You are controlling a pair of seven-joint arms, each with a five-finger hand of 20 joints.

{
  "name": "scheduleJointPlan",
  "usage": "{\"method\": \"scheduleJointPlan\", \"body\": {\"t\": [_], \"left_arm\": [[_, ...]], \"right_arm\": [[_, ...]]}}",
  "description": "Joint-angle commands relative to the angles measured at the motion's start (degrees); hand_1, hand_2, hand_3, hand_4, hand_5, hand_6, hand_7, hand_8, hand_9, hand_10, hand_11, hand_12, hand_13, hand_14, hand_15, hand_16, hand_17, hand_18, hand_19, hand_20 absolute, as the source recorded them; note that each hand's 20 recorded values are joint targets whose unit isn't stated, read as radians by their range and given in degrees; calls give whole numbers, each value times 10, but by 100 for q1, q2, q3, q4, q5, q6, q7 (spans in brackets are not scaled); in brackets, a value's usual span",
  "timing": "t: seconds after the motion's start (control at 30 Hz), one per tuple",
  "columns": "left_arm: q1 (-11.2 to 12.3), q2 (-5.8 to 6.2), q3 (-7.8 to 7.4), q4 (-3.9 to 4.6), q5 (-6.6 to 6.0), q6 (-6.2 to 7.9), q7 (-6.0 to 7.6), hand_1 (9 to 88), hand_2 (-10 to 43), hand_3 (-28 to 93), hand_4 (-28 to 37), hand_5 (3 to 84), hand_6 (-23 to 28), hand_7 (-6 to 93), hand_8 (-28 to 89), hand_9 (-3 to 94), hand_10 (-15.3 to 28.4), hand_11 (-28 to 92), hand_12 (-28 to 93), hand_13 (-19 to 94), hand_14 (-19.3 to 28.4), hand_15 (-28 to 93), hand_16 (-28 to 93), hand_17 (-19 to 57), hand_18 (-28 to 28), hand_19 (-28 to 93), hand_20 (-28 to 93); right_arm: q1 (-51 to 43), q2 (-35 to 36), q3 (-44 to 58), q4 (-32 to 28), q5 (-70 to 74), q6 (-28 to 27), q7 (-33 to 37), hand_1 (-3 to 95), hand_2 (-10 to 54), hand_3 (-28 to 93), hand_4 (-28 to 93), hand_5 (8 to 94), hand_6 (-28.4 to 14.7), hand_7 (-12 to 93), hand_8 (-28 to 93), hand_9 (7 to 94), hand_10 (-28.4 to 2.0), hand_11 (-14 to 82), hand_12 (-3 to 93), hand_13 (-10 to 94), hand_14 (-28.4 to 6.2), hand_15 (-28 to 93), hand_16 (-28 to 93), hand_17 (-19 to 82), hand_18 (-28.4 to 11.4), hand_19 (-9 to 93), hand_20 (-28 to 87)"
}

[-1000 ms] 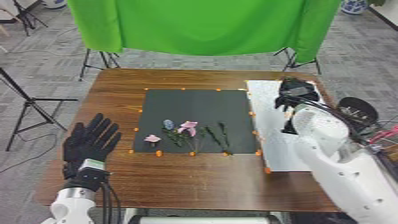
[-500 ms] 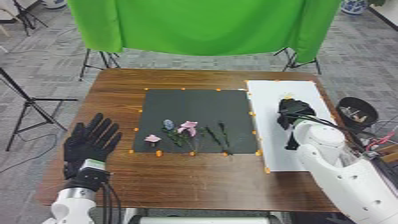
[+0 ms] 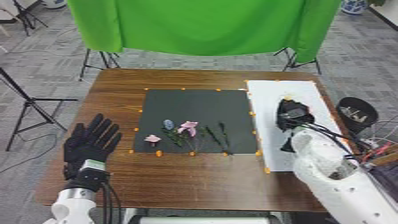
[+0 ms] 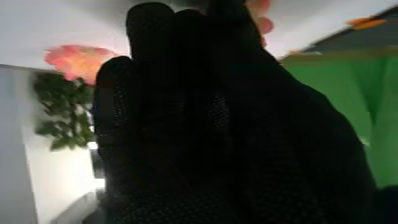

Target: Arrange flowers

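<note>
From my head, I look forward and down from well above the wooden table [image 3: 178,187], with the green cloth [image 3: 204,27] beyond it. My right wrist camera looks out along my own right hand [image 3: 293,114], its black glove [image 4: 204,130] very close and the view turned well off level. Both views share the green cloth and, as far as I can judge past the blur, the white sheet [image 3: 265,97].

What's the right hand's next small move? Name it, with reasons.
Probably ease the right hand gently clear of the bloom on the white sheet: it lies just beyond the hand and could get brushed, while pink flowers lie on the dark mat.
</note>
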Motion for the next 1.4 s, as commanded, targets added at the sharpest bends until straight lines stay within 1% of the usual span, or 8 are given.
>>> {"method": "scheduleJointPlan", "body": {"t": [0.03,0.2,0.3,0.43,0.77,0.87,1.0,1.4], "left_arm": [[118,-15,-113,-56,-18,10,59,267,157,705,-283,402,104,148,-92,329,163,271,107,244,173,427,-75,-71,151,359,91],[108,-32,-72,-49,-20,21,34,268,158,704,-283,405,105,148,-92,331,164,272,107,245,173,428,-75,-71,151,358,90],[39,-26,-21,-50,-41,97,14,268,159,704,-283,406,105,148,-93,331,164,272,107,245,173,429,-75,-71,151,360,91],[-30,-33,17,-24,-16,58,-36,267,162,704,-283,407,105,148,-93,332,165,272,107,246,173,432,-75,-72,152,363,92],[-18,-34,-25,-12,-29,84,-106,267,165,704,-283,409,107,147,-93,334,163,274,107,247,175,437,-78,-72,153,365,90],[-17,-15,-15,-28,-72,164,-107,266,166,705,-283,409,106,149,-93,334,164,275,107,247,175,437,-79,-72,152,365,90],[-84,-1,16,-1,-154,162,-104,265,168,705,-283,412,106,150,-94,339,164,277,107,251,175,438,-79,-73,153,368,91],[-194,12,76,34,-125,152,-134,262,172,709,-283,416,107,151,-95,344,165,282,107,255,174,442,-82,-72,154,375,93]], "right_arm": [[221,-44,-502,-880,-377,935,-621,625,-93,689,-283,766,15,278,-8,877,-97,80,405,759,-71,247,449,329,-178,748,395],[630,-455,-956,-1011,-274,637,-1034,617,-94,704,-283,764,15,278,-8,875,-98,79,404,755,-71,251,452,324,-182,749,396],[737,-663,-1174,-857,-341,589,-1380,614,-95,708,-283,759,16,280,-9,873,-98,78,401,752,-70,252,452,322,-183,750,397],[708,-805,-1343,-838,-493,459,-1473,612,-95,712,-283,759,18,282,-12,873,-96,78,399,751,-69,255,452,320,-184,750,397],[564,-850,-1416,-959,-440,209,-1423,609,-95,709,-283,757,19,285,-17,871,-95,77,394,747,-67,257,454,315,-187,750,399],[505,-883,-1450,-1010,-445,212,-1395,608,-95,707,-283,757,18,284,-18,871,-96,76,391,746,-67,258,454,314,-187,750,399],[487,-977,-1569,-998,-411,242,-1243,607,-95,705,-283,756,18,283,-18,870,-95,76,391,746,-67,258,451,314,-188,750,399],[770,-1318,-1865,-679,-488,285,-966,606,-95,699,-283,710,13,266,-37,837,-89,65,356,724,-62,257,436,307,-190,749,389]]}}
